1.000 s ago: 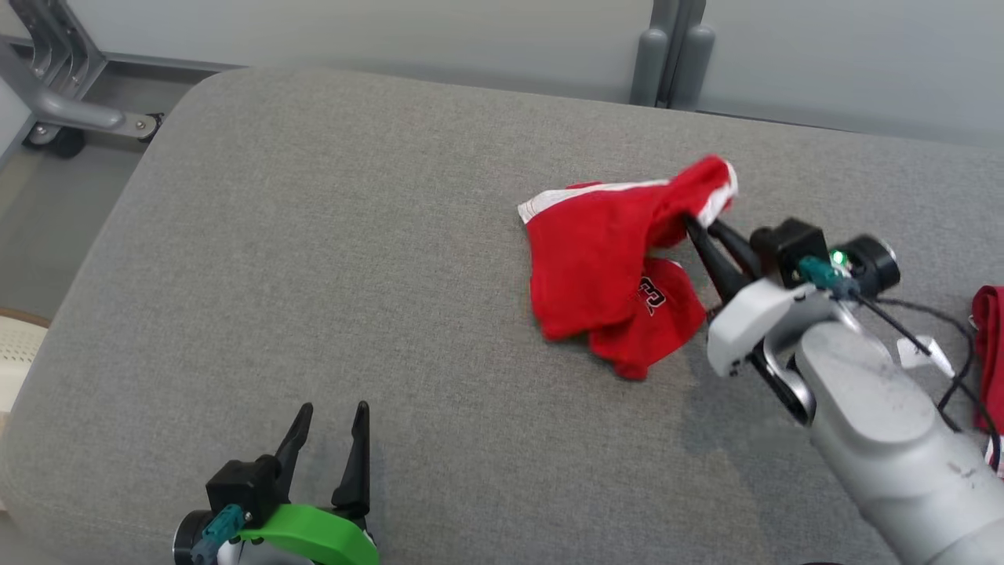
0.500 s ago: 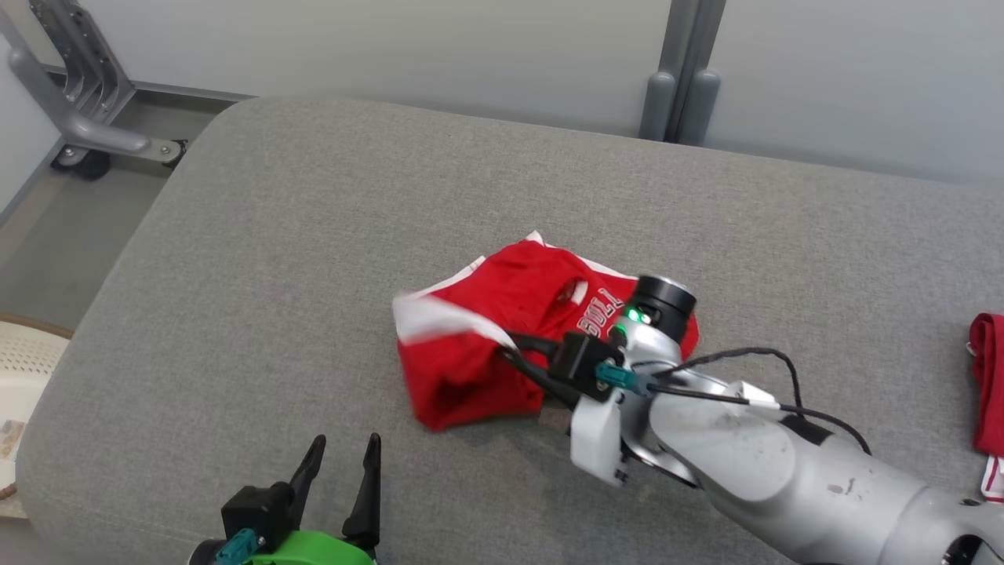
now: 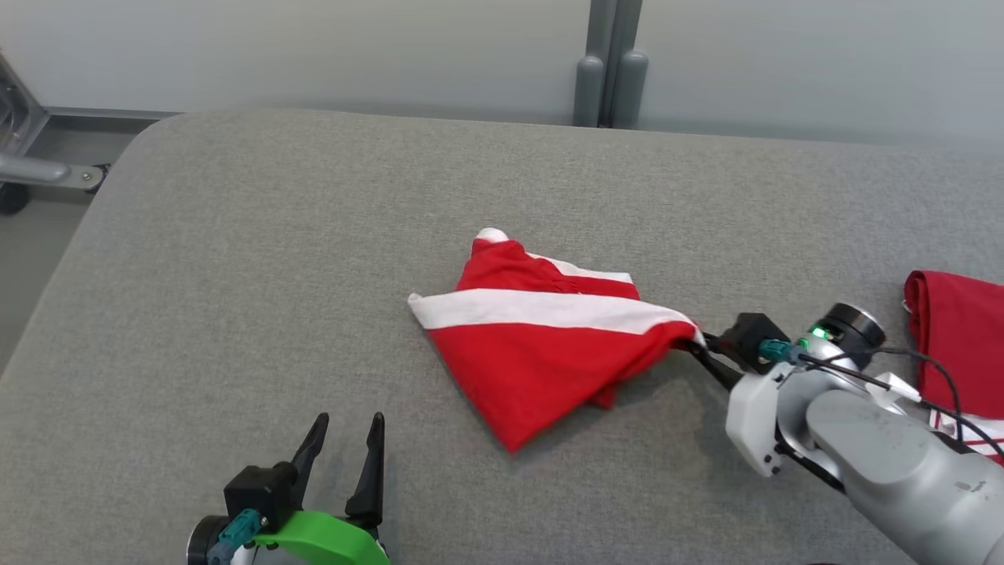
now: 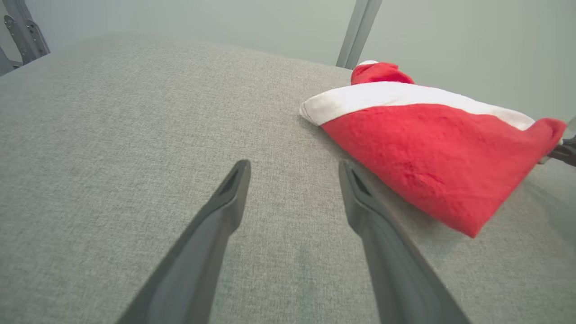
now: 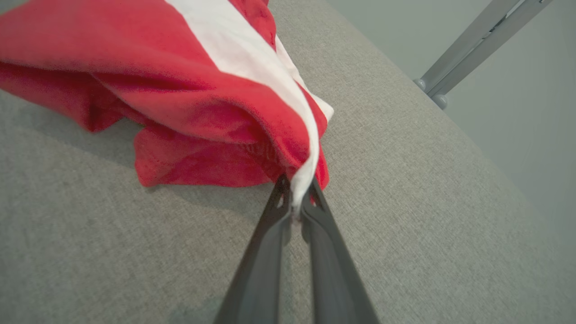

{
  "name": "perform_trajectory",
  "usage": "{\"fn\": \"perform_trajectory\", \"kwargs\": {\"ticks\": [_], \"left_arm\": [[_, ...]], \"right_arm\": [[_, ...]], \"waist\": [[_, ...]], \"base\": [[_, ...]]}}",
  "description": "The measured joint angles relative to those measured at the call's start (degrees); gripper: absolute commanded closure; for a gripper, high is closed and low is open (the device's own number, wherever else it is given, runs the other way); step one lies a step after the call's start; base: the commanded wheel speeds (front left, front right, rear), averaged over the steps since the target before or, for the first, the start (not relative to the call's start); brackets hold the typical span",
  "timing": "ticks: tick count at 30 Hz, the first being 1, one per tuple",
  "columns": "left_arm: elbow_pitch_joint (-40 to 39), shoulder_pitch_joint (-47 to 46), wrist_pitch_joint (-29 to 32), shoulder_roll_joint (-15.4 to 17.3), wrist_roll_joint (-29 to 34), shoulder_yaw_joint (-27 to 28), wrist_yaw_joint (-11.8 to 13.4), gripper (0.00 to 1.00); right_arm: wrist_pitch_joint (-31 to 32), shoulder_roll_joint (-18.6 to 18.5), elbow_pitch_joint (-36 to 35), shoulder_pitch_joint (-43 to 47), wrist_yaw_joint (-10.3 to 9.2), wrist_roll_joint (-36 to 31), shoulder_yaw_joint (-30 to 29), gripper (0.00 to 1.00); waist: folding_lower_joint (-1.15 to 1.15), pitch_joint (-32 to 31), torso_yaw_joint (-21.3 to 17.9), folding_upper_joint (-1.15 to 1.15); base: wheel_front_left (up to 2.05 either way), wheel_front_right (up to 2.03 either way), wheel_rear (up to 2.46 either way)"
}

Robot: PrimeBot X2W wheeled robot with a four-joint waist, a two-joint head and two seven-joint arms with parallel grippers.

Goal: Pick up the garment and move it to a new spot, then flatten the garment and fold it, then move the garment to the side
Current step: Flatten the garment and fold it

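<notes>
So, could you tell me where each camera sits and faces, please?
Head view: on the head, facing down at the cushion and garment; left end effector and right end effector show.
Left wrist view: left wrist, along its open end effector toward the garment.
Right wrist view: right wrist, along its end effector shut on the garment.
Shared: all show the garment.

From where I stand, the red garment point(image 3: 533, 361) lies doubled over, so its lower layers are hidden under the top fold. Its right corner covers the tips of the right claw point(image 3: 698, 343). A second red cloth point(image 3: 953, 329) runs off the head view's right edge. The bottom edge cuts the left claw point(image 3: 349, 424) at its base, and the left edge clips a grey metal frame point(image 3: 31, 169).
</notes>
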Motion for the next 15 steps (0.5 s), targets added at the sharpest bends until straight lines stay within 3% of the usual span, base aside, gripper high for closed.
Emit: {"fn": "perform_trajectory", "kwargs": {"ticks": [4, 5, 6, 10, 15], "left_arm": [[0.2, -0.5, 0.0, 0.0, 0.4, 0.0, 0.0, 0.00], [0.3, -0.5, 0.0, 0.0, 0.6, 0.2, 0.0, 0.00], [0.4, -0.5, 0.0, 0.0, 0.7, 0.3, 0.0, 0.00], [0.8, -0.5, 0.0, 0.0, 0.8, 0.5, 0.0, 0.00], [1.2, -1.2, 0.0, 0.0, 0.9, 1.0, 0.0, 0.00]], "right_arm": [[0.0, -2.1, 3.9, 1.0, 0.00, -1.3, -3.9, 1.00], [0.0, -2.4, 4.9, 1.0, 0.00, -1.8, -5.3, 0.58], [0.0, -2.6, 6.2, 1.0, 0.00, -2.2, -6.7, 0.00], [0.0, -2.6, 9.8, 1.1, 0.00, -3.4, -13.6, 0.00], [0.0, -2.5, 8.5, 2.1, -0.01, -7.7, -23.4, 0.00]], "waist": [[0.00, 0.5, -1.6, 0.00], [0.00, 0.6, -2.0, 0.00], [0.00, 0.6, -2.4, 0.00], [0.00, 0.7, -3.9, 0.00], [0.00, 0.5, -5.9, 0.00]], "base": [[0.00, 0.00, 0.00], [0.00, 0.00, 0.00], [0.00, 0.00, 0.00], [0.00, 0.00, 0.00], [0.00, 0.00, 0.00]]}}
